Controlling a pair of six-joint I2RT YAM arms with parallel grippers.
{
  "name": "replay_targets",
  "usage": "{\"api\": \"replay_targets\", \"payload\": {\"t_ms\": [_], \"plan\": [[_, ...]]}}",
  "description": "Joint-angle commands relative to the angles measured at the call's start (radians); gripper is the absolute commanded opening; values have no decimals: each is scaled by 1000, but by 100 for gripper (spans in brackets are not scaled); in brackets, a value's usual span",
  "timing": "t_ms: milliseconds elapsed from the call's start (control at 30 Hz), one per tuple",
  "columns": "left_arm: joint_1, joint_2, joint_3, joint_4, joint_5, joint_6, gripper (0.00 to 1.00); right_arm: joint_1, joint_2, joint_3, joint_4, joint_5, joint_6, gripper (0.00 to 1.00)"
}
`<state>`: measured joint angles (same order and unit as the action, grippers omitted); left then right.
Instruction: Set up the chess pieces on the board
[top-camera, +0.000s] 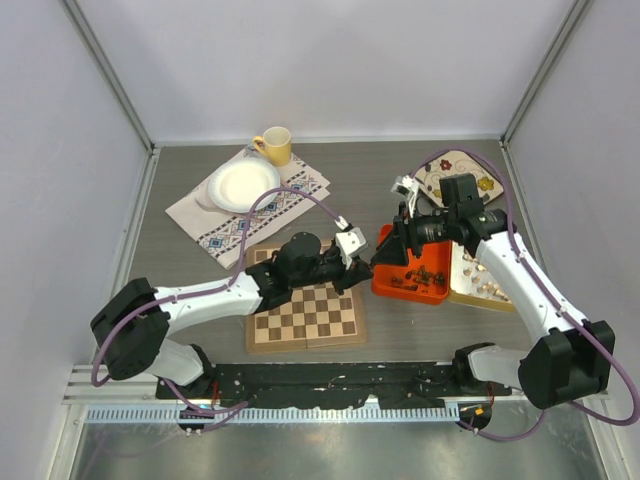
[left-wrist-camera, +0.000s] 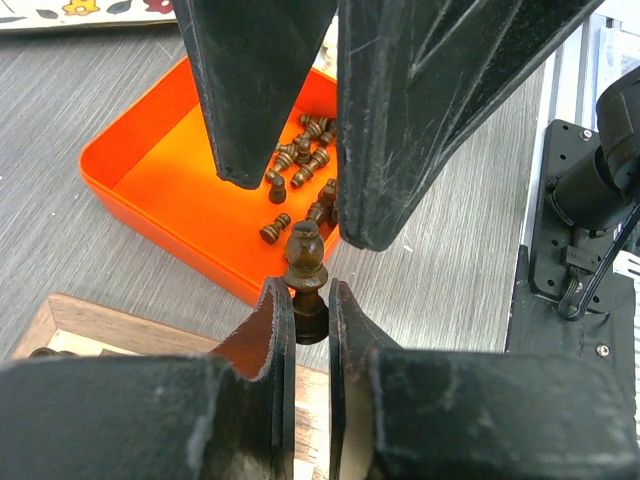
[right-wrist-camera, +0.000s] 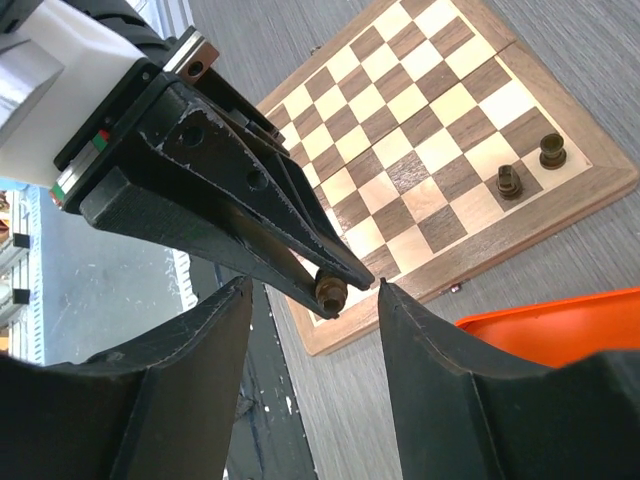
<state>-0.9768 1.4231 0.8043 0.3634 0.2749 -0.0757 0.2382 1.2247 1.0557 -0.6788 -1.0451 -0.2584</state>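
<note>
Plainly, the left gripper (left-wrist-camera: 311, 305) is clamped on the small dark-brown turned wooden chess piece (left-wrist-camera: 305, 255), its long axis vertical at frame centre. The right gripper (left-wrist-camera: 300, 205) gapes apart just above. The checkered wooden chessboard (left-wrist-camera: 70, 320) lies lower left, nearest the clamped gripper.

My left fingers (left-wrist-camera: 268, 350) hide the foot of the dark piece (left-wrist-camera: 305, 255), perhaps a pawn. My right fingers (left-wrist-camera: 430, 120) cover the right part of the orange tray (left-wrist-camera: 150, 180), and only a near-left corner of the board (left-wrist-camera: 90, 318) shows past my wrist.
</note>
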Motion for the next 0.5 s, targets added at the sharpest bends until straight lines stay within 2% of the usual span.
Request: {"api": "replay_targets", "payload": {"t_ms": [0, 467], "plan": [[1, 5, 39, 85, -13, -30, 0, 3, 19, -11, 50, 8, 45, 57], [3, 14, 44, 109, -39, -45, 0, 23, 47, -36, 51, 8, 56, 42]]}}
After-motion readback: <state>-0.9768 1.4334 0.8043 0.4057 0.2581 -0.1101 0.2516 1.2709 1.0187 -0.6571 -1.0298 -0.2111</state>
